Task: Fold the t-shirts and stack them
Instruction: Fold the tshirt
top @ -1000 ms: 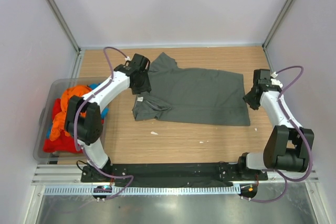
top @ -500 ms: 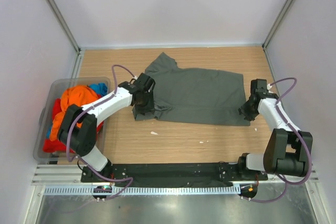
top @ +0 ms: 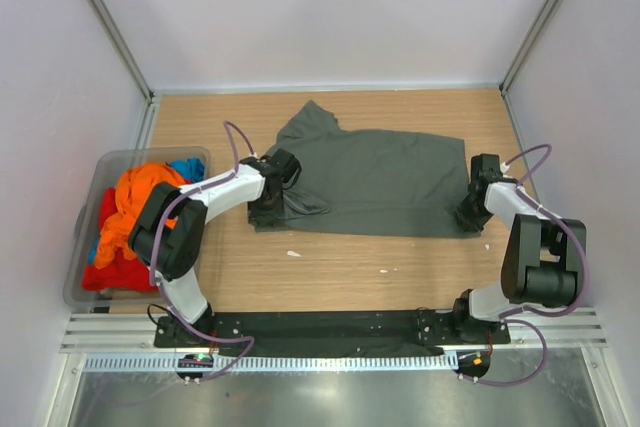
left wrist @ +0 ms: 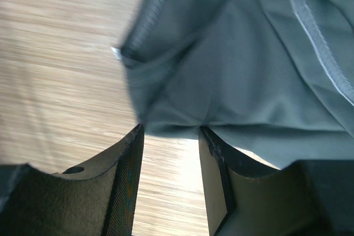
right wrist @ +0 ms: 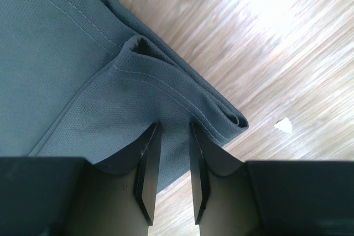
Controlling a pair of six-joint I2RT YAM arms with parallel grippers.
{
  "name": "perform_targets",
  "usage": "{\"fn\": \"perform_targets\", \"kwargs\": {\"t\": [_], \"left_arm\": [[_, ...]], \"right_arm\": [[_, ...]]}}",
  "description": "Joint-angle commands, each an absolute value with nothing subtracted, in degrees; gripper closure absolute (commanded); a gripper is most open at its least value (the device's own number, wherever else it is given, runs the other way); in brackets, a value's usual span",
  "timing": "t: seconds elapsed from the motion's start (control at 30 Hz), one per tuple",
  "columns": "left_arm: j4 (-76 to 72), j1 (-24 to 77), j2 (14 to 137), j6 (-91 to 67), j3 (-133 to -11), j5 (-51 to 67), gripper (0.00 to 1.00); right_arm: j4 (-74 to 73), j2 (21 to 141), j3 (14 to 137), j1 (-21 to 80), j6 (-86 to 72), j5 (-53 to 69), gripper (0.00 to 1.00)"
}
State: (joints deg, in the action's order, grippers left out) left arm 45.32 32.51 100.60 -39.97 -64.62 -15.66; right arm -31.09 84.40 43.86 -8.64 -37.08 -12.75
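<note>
Both tools are being dropped from earlier hover onto the dark t-shirt point(top: 380, 182) on the desk point(top: 350, 257): left tool point(left wrist: 170, 131) open, hem at tips; right tool point(right wrist: 173, 126) barely open, corner beneath; long axis spanning both.

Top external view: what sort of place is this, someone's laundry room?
Probably a robot lab cell, not a home: metal frame posts and pale panels box in a wooden table, two arms are bolted to a rail at its near edge, and a plastic bin holds bright shirts.
</note>
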Motion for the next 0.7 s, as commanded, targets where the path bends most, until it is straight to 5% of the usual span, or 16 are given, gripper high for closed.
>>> {"fn": "perform_targets", "kwargs": {"t": [0.0,0.3,0.57,0.67], "left_arm": [[48.51,32.52,100.55,-39.73,-68.55,-23.72,0.54],[50.62,32.52,94.31,-39.20,-69.34,-20.93,0.54],[46.76,21.91,89.39,-35.33,-73.21,7.86,0.53],[46.23,18.82,88.16,-34.55,-74.79,9.23,0.53]], "right_arm": [[-29.27,86.49,43.51,-9.40,-34.54,-18.63,0.68],[-30.67,80.96,44.21,-9.40,-32.97,-17.51,0.68],[-27.43,67.78,45.44,-4.94,-27.61,-8.97,0.63],[-19.10,64.17,45.44,-0.37,-24.36,-3.11,0.62]]}}
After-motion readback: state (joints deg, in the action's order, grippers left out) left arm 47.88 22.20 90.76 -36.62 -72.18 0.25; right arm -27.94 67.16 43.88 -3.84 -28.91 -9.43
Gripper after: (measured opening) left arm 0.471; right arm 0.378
